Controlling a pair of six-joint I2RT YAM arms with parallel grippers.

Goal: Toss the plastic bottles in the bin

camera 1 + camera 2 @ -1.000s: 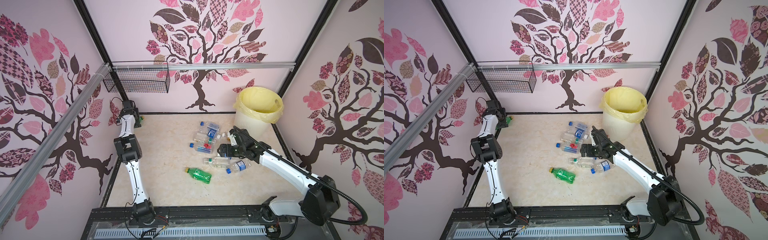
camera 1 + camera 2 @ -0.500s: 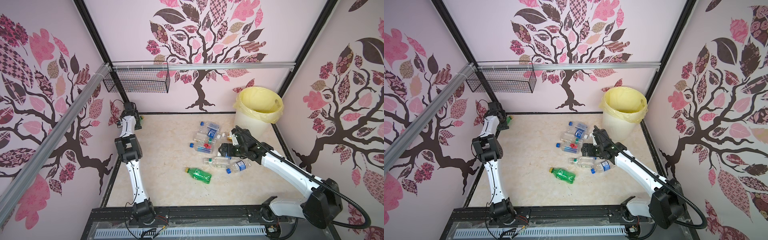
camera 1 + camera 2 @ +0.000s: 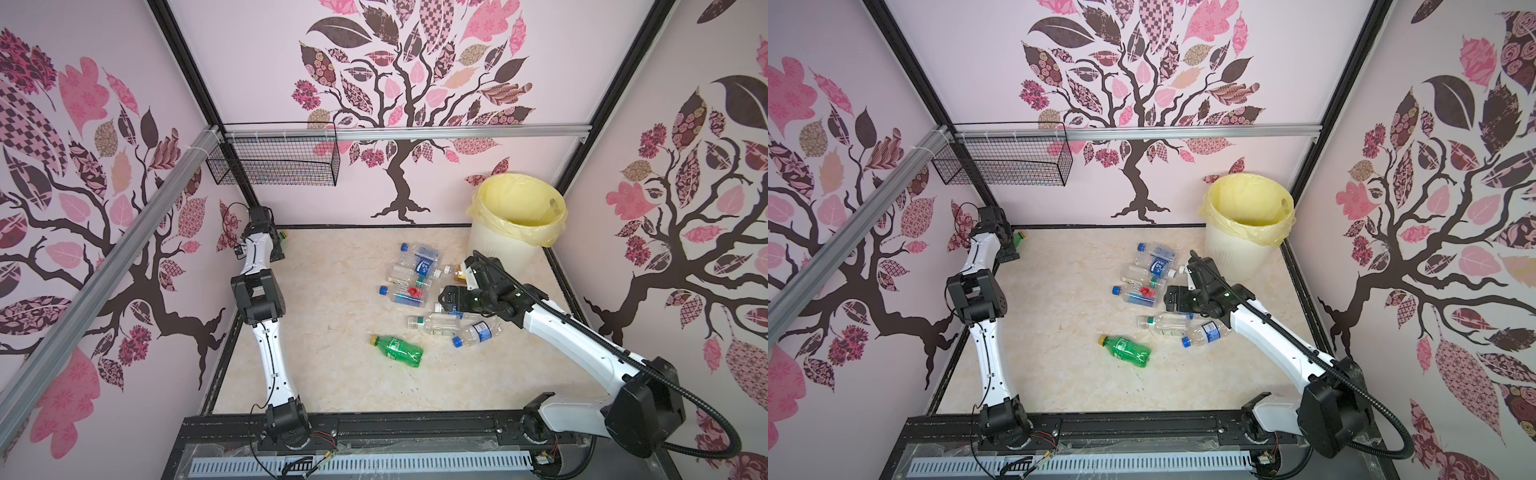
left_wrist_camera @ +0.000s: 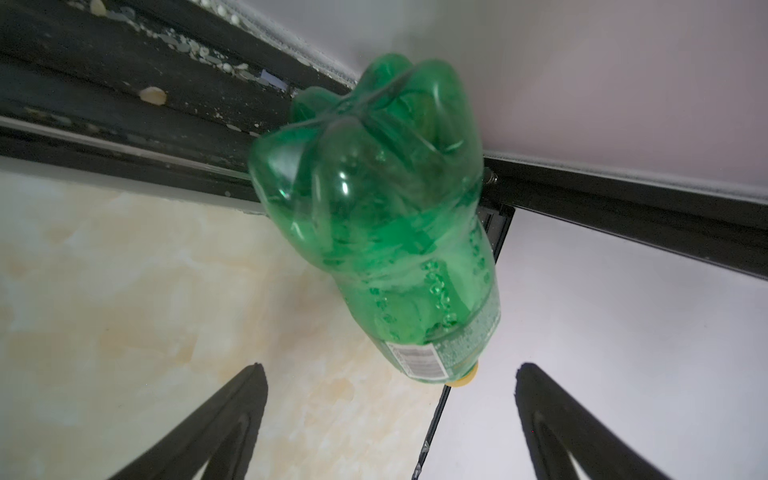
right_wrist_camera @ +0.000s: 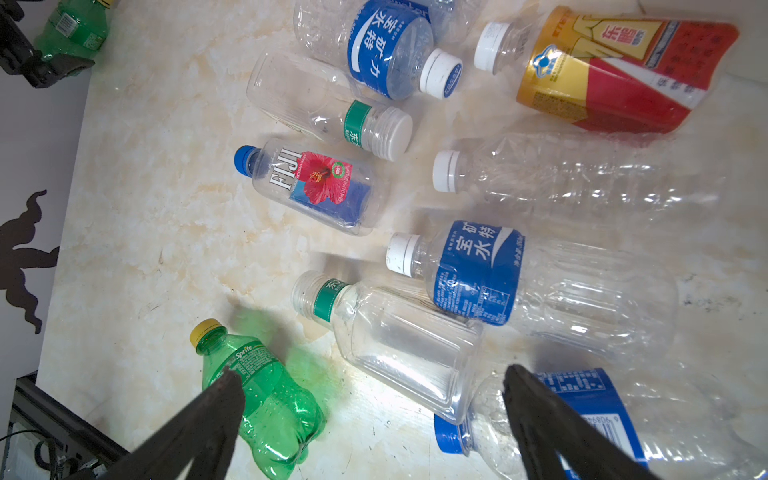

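L gripper (image 4: 391,370) wide, nothing gripped; green bottle (image 4: 374,232) just ahead in bench (image 4: 124,270) corner, cap end between tips. R gripper (image 5: 372,372) wide, hovering over clear bottles (image 5: 478,270); bin (image 3: 498,245) near, behind it.

bottles (image 5: 407,353): glossy clear plastic | bin (image 3: 496,247): ribbed white plastic | basket (image 3: 278,166): black wire mesh

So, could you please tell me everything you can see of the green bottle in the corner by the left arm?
The green bottle is translucent plastic with a lobed base, a yellow cap and a label bearing a barcode. It looks empty, apparently lying on the tabletop in the far corner by the black frame. The left gripper has its jaws open, not gripping it.
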